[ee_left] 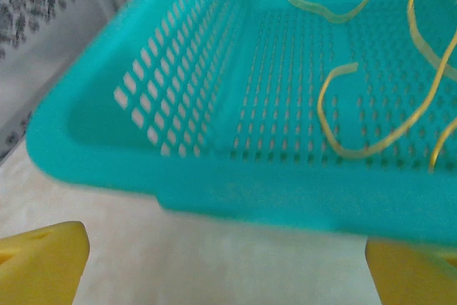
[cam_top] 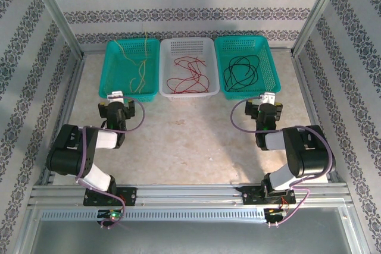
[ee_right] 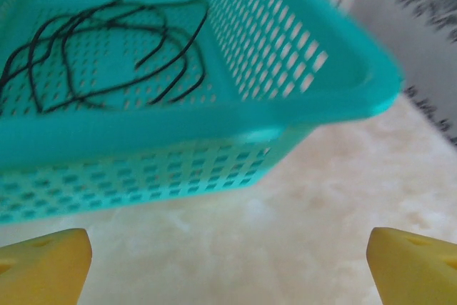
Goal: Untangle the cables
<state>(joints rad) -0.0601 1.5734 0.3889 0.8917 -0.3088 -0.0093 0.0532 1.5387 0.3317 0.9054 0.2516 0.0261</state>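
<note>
- 3 baskets in a row at far edge of table (cam_top: 190, 141): left teal basket (cam_top: 109, 69), white basket (cam_top: 189, 95) in the middle, right teal basket (cam_top: 275, 69). Neighbours sit side by side, touching or nearly so.
- Cables sorted by colour, 1 colour per basket: yellow cables (cam_top: 140, 66) in left teal, red cables (cam_top: 189, 72) in white, black cables (cam_top: 241, 71) in right teal. All lie loose and curly on the basket floors; exact strand count per colour can't be told.
- 2 arms, 2 grippers. Left gripper (cam_top: 116, 96) is just at near rim of left teal basket, jaws spread wide, nothing between them. Right gripper (cam_top: 269, 97) is at near rim of right teal basket, likewise wide apart and empty.
- Left wrist cam: gripper (ee_left: 227, 269) low over table, basket's near wall (ee_left: 214, 169) stands between fingers and yellow strands (ee_left: 357, 153).
- Right wrist cam: gripper (ee_right: 228, 266) same setup, near wall (ee_right: 178, 123) between it and black loops (ee_right: 107, 26).
- Around: patterned walls (cam_top: 24, 87) on 3 sides, metal frame rail (cam_top: 190, 193) at near edge, 1 purple cable (cam_top: 89, 147) along each arm.
</note>
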